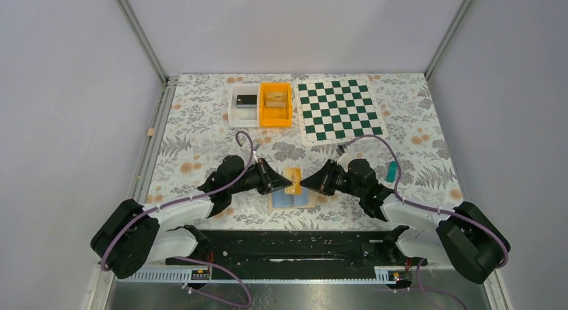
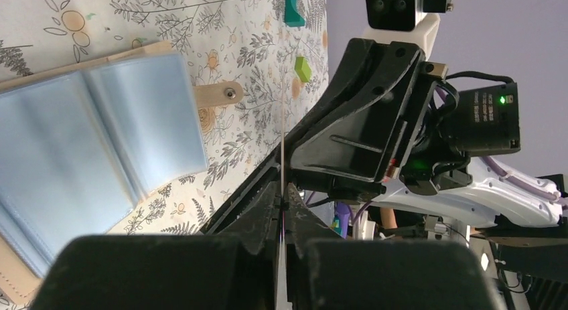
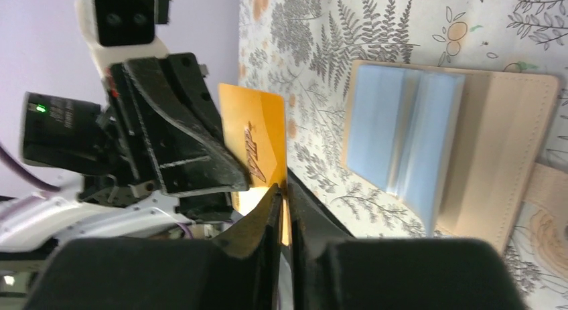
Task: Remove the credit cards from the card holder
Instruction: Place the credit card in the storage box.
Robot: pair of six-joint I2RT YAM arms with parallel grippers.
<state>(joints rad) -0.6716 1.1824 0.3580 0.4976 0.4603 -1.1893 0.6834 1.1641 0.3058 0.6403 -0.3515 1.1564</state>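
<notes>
Nearest us, just above the card holder [image 1: 292, 201], the two arms meet tip to tip over one orange card [image 1: 293, 179]. The left pincer [image 1: 286, 183] is closed almost fully, with only the card's thin edge between its fingers. The right pincer [image 1: 303, 183] is just starting to open on the same card from the opposite side. The card is held about level in the air, clear of the holder.

The card holder lies open and flat on the desk [image 1: 201, 149], right below the pincers, blue sleeves up and tan border around them. Nothing pins it down. We cannot tell whether any cards remain in the sleeves.

We judge this a handover, and the risk sits there. If both pincers pull away while gripping, the thin card may bend or spring free. If one lets go before the other has a firm hold, the card may drop back onto the holder or slide off across the desk. A low sweep by either arm could also shove the loose holder.

To the right of the holder lies a small teal piece [image 1: 390, 170]. Well beyond the holder stand a white tray [image 1: 243, 122], an orange bin [image 1: 276, 122] touching it, and a chessboard [image 1: 339, 109].
</notes>
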